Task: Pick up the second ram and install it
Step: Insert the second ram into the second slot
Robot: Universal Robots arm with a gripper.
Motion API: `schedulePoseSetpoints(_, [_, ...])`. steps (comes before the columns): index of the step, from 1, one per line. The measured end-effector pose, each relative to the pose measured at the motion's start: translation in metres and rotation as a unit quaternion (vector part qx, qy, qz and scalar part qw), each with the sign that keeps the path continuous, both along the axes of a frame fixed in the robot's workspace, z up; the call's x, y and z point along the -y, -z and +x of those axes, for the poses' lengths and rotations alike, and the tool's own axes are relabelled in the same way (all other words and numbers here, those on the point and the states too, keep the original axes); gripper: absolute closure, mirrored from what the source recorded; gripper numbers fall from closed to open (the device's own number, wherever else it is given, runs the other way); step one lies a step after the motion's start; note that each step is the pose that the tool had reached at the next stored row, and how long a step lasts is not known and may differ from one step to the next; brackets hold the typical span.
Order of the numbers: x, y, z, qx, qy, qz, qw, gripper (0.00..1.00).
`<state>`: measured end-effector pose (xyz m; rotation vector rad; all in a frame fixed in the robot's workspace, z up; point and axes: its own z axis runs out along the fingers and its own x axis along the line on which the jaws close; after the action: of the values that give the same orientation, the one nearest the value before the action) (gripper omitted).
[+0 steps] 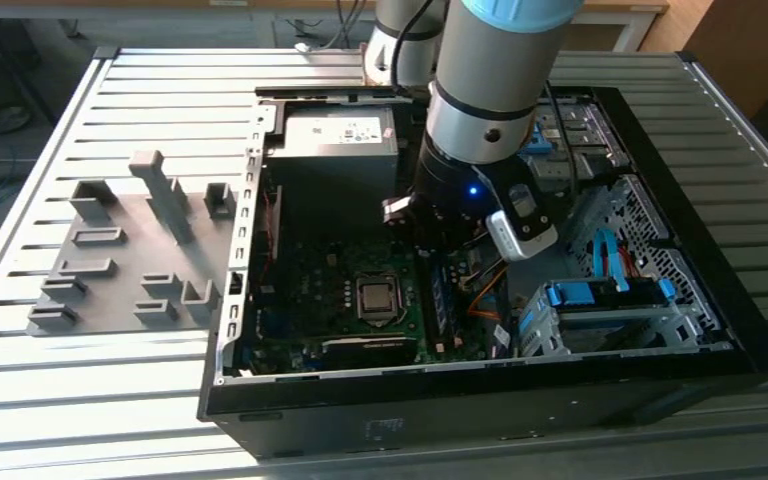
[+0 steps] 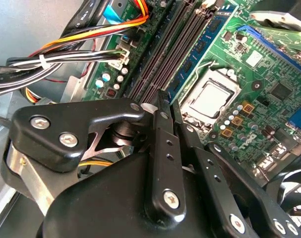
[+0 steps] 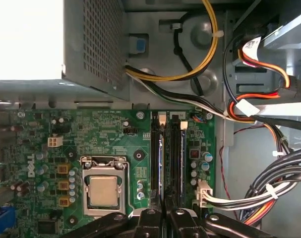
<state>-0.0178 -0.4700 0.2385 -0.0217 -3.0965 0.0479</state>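
Observation:
In both wrist views, two blue-green ram sticks stand seated side by side in the motherboard's slots, one (image 3: pixel 160 148) next to the other (image 3: pixel 181 148). I cannot tell which of them is the second ram. One stick (image 2: pixel 202 47) shows its black chips. My gripper (image 3: pixel 164 220) is inside the open computer case (image 1: pixel 704 330), right over these slots. Its black fingers (image 2: pixel 162 148) are drawn together and I see nothing between them. In the exterior view the gripper (image 1: pixel 454 225) hangs low over the board, beside the processor socket (image 1: pixel 377 298).
The silver power supply (image 1: pixel 337 135) fills the case's far corner. Bundled cables (image 3: pixel 269 193) run close beside the slots. A drive cage with blue latches (image 1: pixel 611 300) stands at the exterior view's right. The grey slotted tray (image 1: pixel 131 250) lies on the ribbed table outside the case.

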Motion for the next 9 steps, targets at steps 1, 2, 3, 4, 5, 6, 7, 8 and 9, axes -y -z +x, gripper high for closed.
schedulePoseSetpoints(1, [0.0000,0.0009,0.0000,0.0000,0.000,0.0000,1.0000,0.86])
schedulePoseSetpoints(2, [0.0000,0.0015,0.0000,0.0000,0.000,0.0000,1.0000,0.86])
schedulePoseSetpoints(3, [0.0001,0.0019,0.0000,0.0000,0.000,-0.0001,1.0000,0.86])
schedulePoseSetpoints(4, [0.0000,0.0027,0.0000,0.0000,0.000,0.0000,1.0000,0.86])
schedulePoseSetpoints(5, [0.0000,0.0036,0.0000,0.0000,0.000,0.0000,1.0000,0.86])
schedulePoseSetpoints(6, [0.0000,0.0047,0.0000,0.0000,0.000,0.0000,1.0000,0.86])
schedulePoseSetpoints(7, [0.0000,0.0057,0.0000,0.0000,0.000,0.0000,1.0000,0.86])
schedulePoseSetpoints(8, [0.0000,0.0066,0.0000,0.0000,0.000,0.0000,1.0000,0.86])
schedulePoseSetpoints(9, [0.0000,0.0073,0.0000,0.0000,0.000,0.0000,1.0000,0.86])
